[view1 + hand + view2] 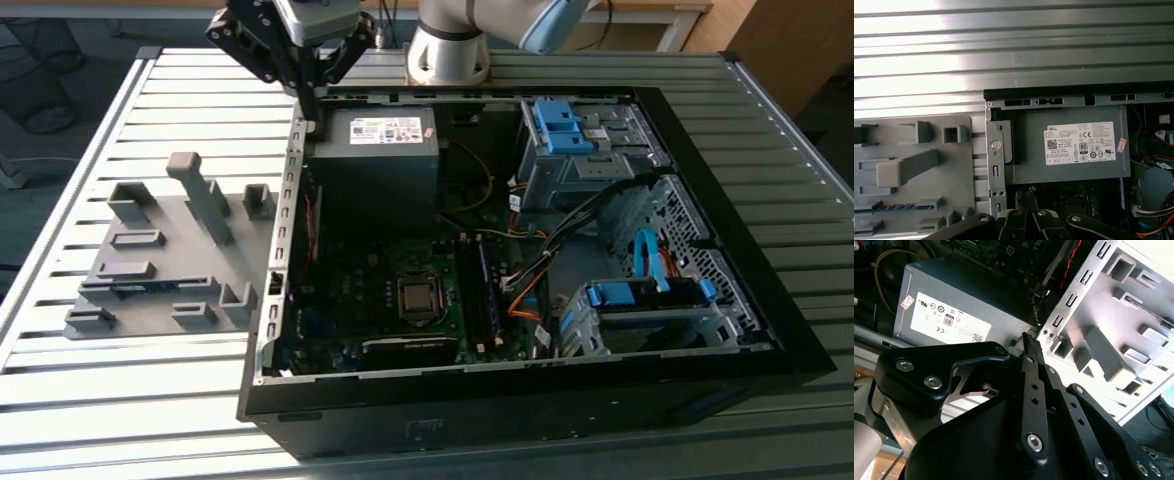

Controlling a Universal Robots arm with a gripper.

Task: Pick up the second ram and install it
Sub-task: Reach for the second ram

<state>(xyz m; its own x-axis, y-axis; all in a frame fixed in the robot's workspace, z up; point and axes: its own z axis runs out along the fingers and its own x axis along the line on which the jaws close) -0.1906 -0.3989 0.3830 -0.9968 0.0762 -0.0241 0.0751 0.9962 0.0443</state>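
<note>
The black end effector (pixel 310 112) was held closed and empty over a corner of the black computer case (pixel 534 400). Off toward the exterior view's left, the second ram (pixel 899 206), a blue-green circuit-board strip, was slotted in the grey plastic holder (pixel 160 318), lying crosswise to the case wall.

Computer case (pixel 534 410) on table (pixel 80 420), holder tray (pixel 167 262) beside it on the exterior view's left, ram (pixel 901 206) in tray
</note>
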